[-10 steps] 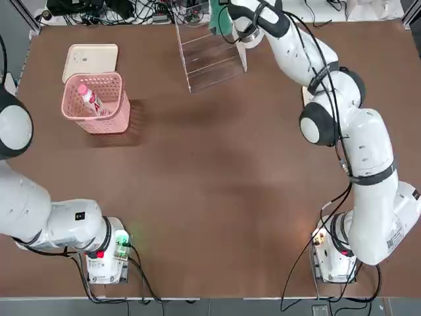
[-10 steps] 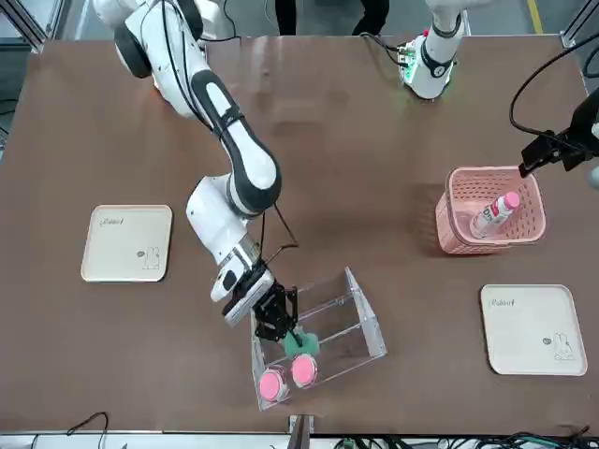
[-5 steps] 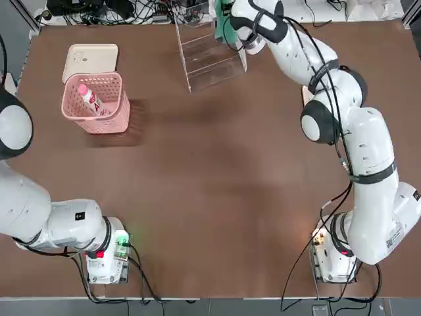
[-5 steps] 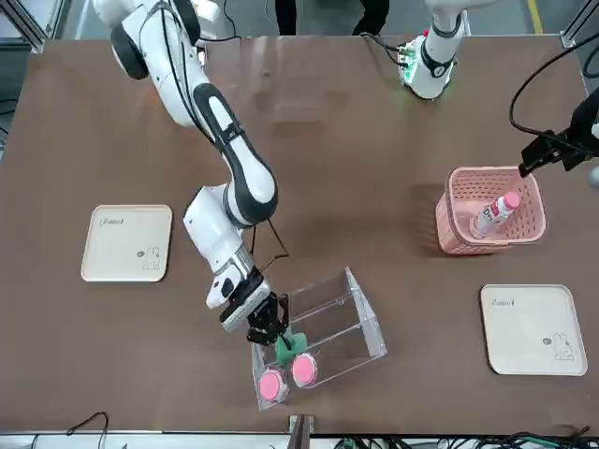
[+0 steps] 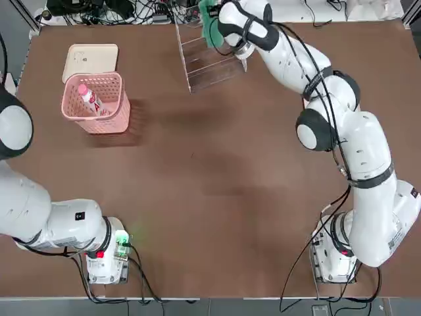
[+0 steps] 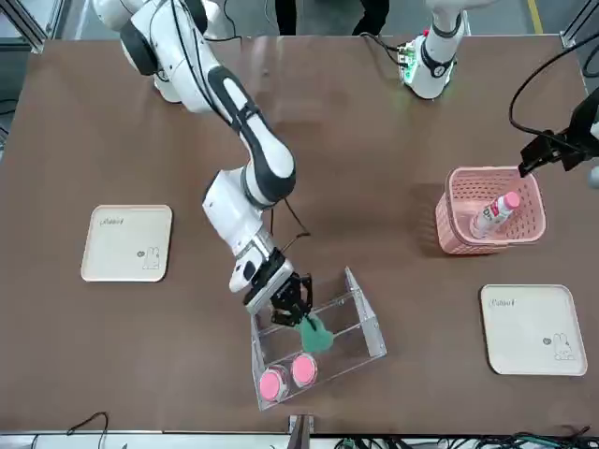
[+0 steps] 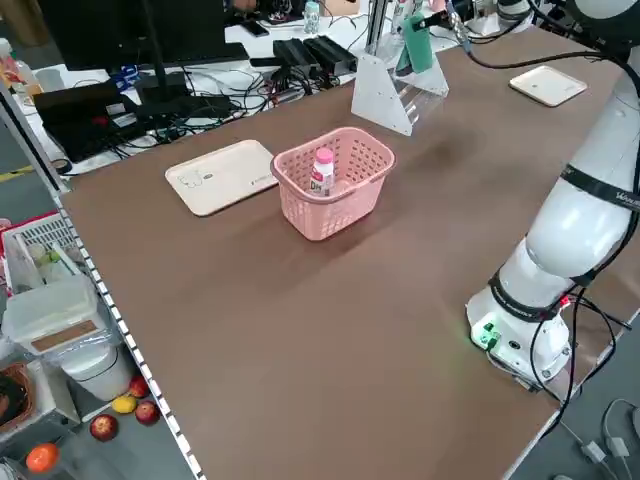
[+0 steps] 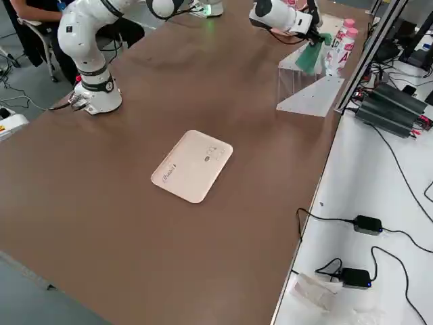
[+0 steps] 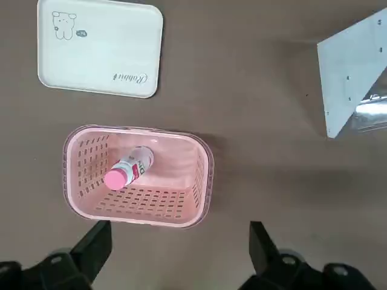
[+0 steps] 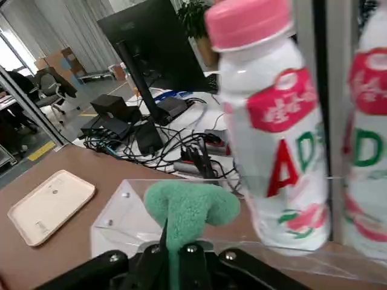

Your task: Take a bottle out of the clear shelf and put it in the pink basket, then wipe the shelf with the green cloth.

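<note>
My right hand (image 6: pixel 292 316) clamped on green cloth (image 6: pixel 314 334), inside clear shelf (image 6: pixel 360 323) at counter's far edge; bottle (image 5: pixel 88 99) lying in pink basket (image 5: pixel 112 116) near far left corner; left hand (image 9: pixel 175 248) spread wide above basket.

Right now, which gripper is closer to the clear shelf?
Right. The right gripper is at the clear shelf, holding the green cloth against it. The left gripper, open, hovers above the pink basket, well away.

Bottle (image 6: pixel 494 214) lying tilted inside pink basket (image 6: pixel 453 236), pink cap up. Green cloth (image 6: pixel 315 335) bunched, pressed on ledge of clear shelf (image 6: pixel 370 329) at table's far edge.
</note>
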Action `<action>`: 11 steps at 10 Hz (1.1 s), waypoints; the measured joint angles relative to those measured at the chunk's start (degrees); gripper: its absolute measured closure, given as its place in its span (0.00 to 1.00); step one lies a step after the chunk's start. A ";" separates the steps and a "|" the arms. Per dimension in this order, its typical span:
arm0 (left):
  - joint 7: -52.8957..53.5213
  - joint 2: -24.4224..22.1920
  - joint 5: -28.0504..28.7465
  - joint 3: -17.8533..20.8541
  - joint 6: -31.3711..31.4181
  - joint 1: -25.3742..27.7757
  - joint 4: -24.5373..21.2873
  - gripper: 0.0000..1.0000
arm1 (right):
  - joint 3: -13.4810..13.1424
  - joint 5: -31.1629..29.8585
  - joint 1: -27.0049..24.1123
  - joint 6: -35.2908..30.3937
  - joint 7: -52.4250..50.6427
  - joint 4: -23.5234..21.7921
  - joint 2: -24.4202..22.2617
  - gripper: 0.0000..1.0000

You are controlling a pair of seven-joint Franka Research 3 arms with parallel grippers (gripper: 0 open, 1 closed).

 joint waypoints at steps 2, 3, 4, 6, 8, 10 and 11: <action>-0.17 0.00 0.00 -1.19 0.00 -0.06 0.00 0.00 | 0.48 0.00 0.86 -0.04 0.17 0.03 0.30 0.95; -0.15 0.00 0.00 -1.18 0.00 0.05 0.00 0.00 | 1.42 0.00 0.96 -0.16 0.22 0.21 0.86 0.95; -0.13 0.00 0.00 -1.17 0.00 0.17 0.00 0.00 | 2.84 0.00 1.08 -0.11 0.27 0.92 1.77 0.95; -0.13 0.00 0.00 -1.10 0.00 0.32 0.00 0.00 | 3.92 0.00 1.62 0.09 3.24 2.37 2.91 0.95; -0.11 0.01 0.00 -1.06 0.00 0.55 0.00 0.00 | 3.84 0.00 1.59 0.25 4.90 3.99 2.99 0.95; -0.06 0.04 0.00 -1.22 0.12 0.33 0.00 0.00 | 2.60 -0.18 1.03 0.44 4.72 3.95 2.92 0.95; -0.06 0.03 0.00 -1.28 0.16 0.11 0.00 0.00 | 0.69 -0.56 0.64 0.42 3.41 2.65 2.68 0.95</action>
